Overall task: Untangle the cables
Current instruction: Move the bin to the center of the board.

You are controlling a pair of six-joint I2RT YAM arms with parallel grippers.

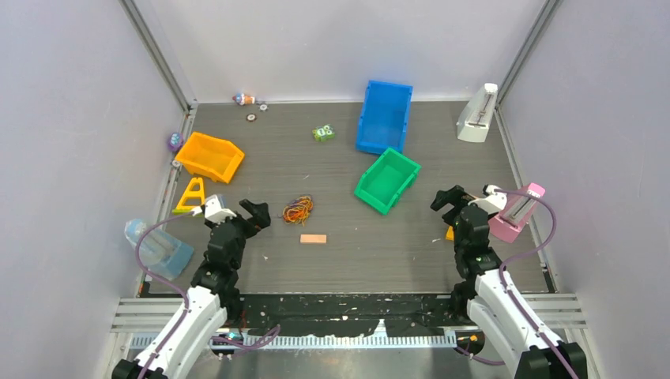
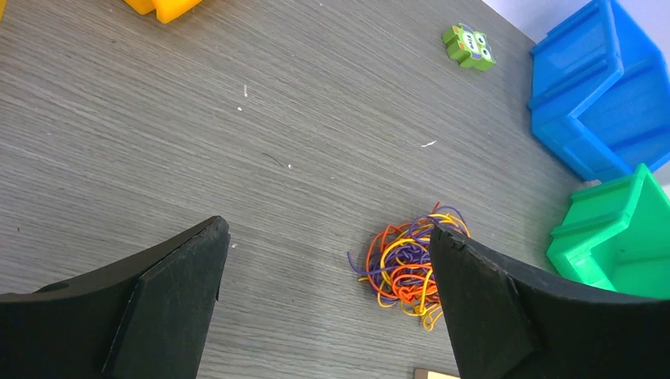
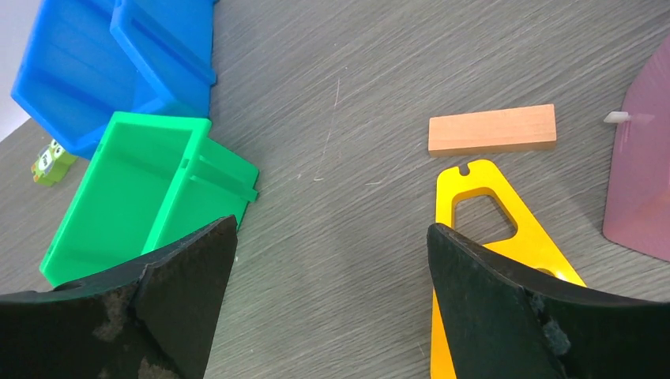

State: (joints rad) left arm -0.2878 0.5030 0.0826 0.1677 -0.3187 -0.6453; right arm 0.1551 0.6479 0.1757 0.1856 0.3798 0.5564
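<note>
Grey wood-grain table (image 2: 118, 118) | thin cables (image 2: 403, 268), tangled loops | left end effector (image 2: 328, 229), right end effector (image 3: 332, 229): agape

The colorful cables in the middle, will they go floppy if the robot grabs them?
Probably floppy: the cables are thin strands in loose curls. Lifting one loop would likely drag the whole bunch, since the colors cross. They look light, so a push may slide them along the table.

You are looking into a robotics lab cell: a grey worktop (image 1: 332, 264) boxed in by plain pale walls (image 1: 71, 118) and aluminium framing (image 1: 156, 51), the left arm (image 1: 215, 264) and right arm (image 1: 479, 257) mounted at its near edge, with a blue bin (image 1: 385, 117), a green bin (image 1: 387, 180) and an orange bin (image 1: 210, 156) lying on it
</note>
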